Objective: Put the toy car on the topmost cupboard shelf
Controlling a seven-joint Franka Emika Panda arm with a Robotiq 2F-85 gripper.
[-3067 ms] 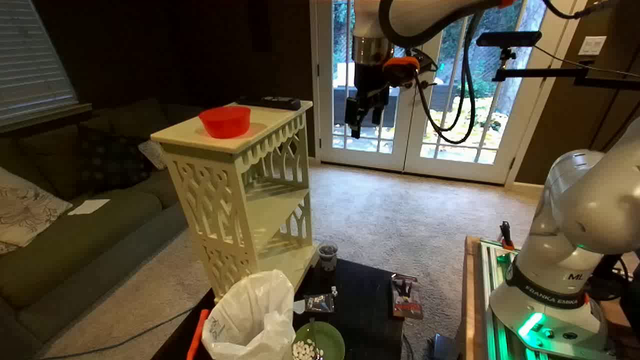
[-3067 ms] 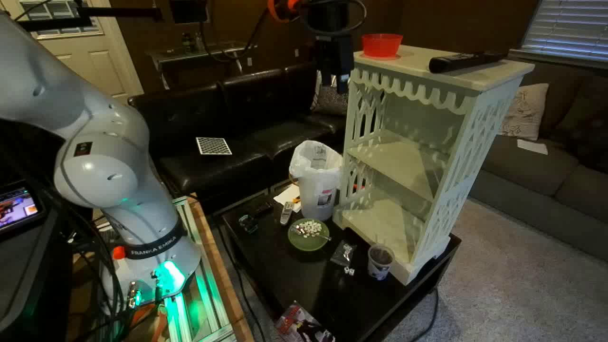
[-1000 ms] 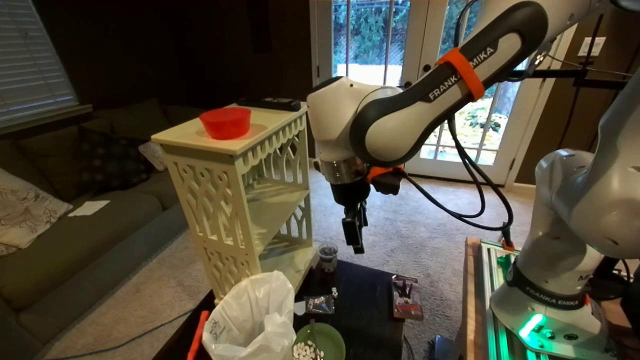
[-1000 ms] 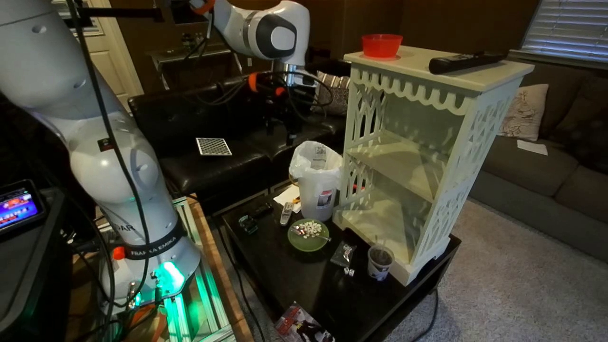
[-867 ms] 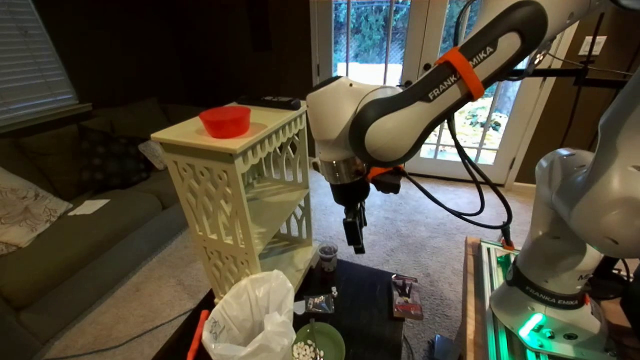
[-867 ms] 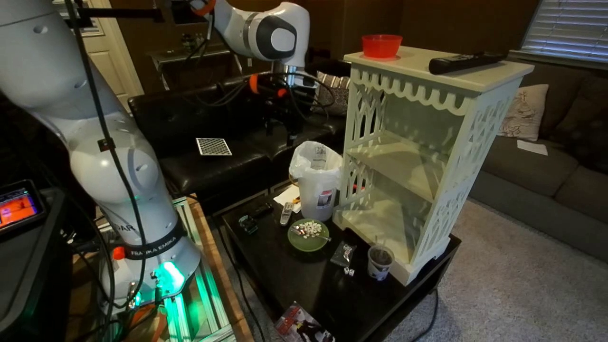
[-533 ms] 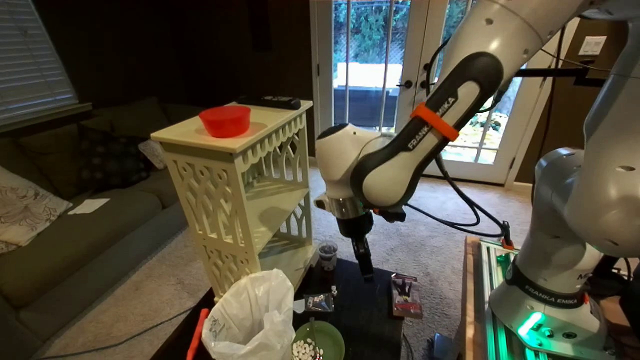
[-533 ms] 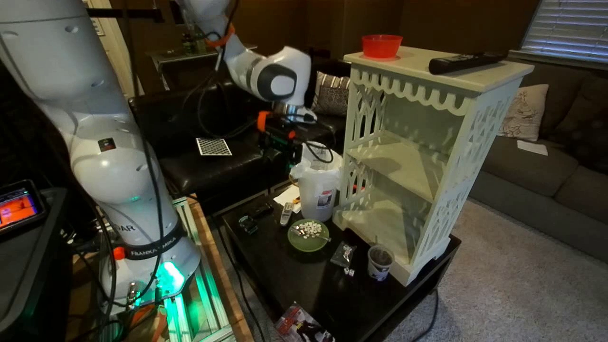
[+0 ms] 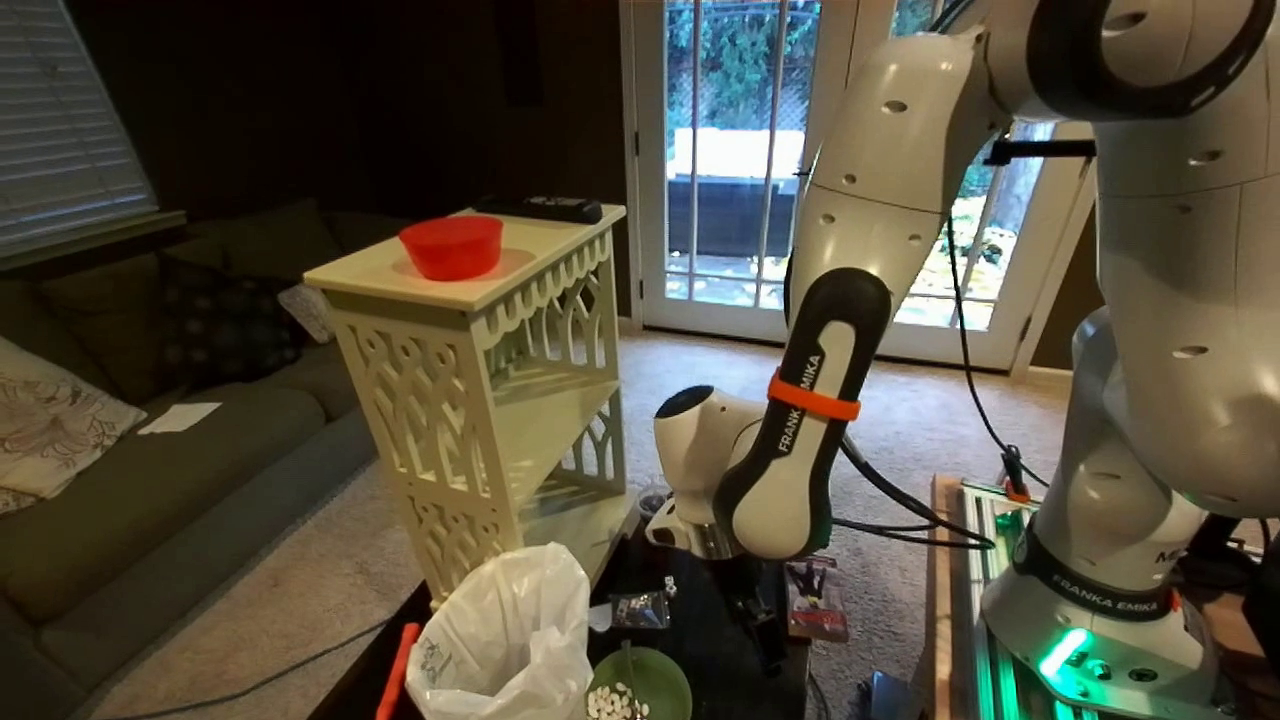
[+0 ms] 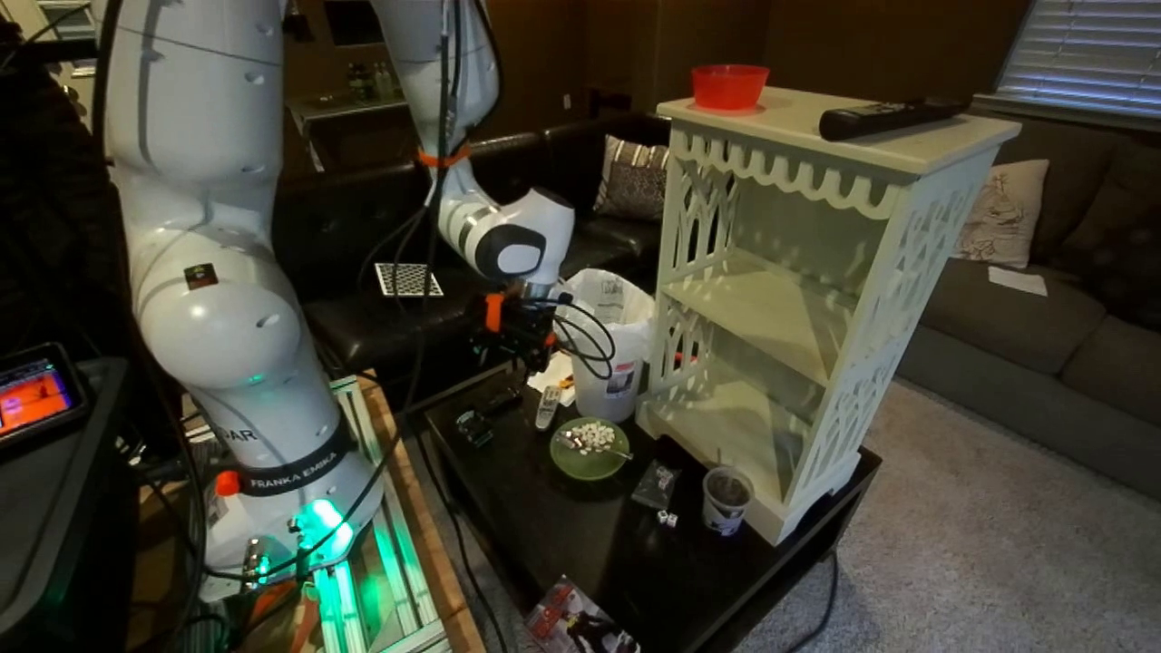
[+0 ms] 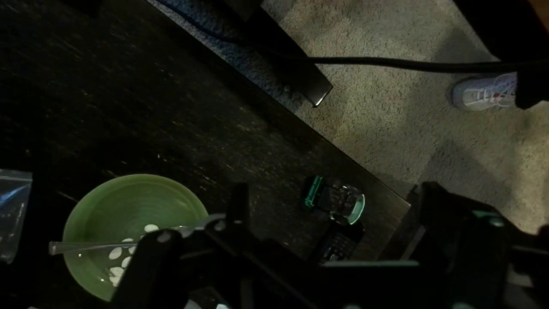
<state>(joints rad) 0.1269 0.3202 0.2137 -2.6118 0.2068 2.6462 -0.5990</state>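
Note:
The toy car point(image 10: 473, 428), dark with green ends, sits on the dark table near its corner. In the wrist view the toy car point(image 11: 339, 202) lies ahead of my open gripper point(image 11: 335, 195), framed between the spread fingers. Nothing is held. In both exterior views my gripper point(image 10: 524, 363) points down above the table; it also shows here point(image 9: 765, 640). In an exterior view it hangs higher than the car, apart from it. The cream-white cupboard point(image 10: 884, 299) stands on the table. Its topmost cupboard shelf point(image 10: 762, 295) is inside, below the flat top, with nothing visible on it.
A green bowl point(image 10: 590, 464) with white pieces and a spoon is near the car. A black remote point(image 11: 339, 244) touches or nearly touches the car. A grey remote point(image 10: 547, 408), lined bin point(image 10: 603, 363) and cup point(image 10: 726, 499) are on the table. A red bowl point(image 10: 728, 88) is atop the cupboard.
The arm has come down from beside the cupboard's top to well above the table, toward the car's end. The car, cupboard and other objects have not moved.

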